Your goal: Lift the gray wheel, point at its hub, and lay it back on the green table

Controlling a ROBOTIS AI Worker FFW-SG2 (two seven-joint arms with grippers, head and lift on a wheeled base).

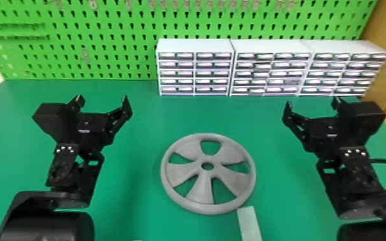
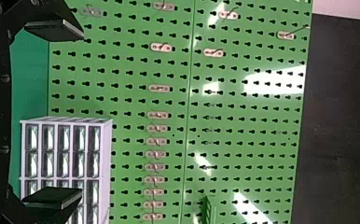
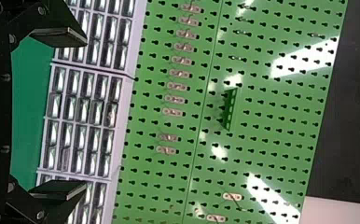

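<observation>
Green table (image 1: 138, 192) (wheel (image 1: 204, 189) flat), jaws wide

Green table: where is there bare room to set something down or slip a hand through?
Bare patches of green table lie between the gray wheel and the drawer cabinets, and between the wheel and the left arm or right arm. It's crowded at the wheel's near right rim, where a pale bar lies close, and under both arms.

Wheel (image 1: 205, 174), bar (image 1: 250, 224), cabinets (image 1: 269, 73) on green table (image 1: 134, 192)
</observation>
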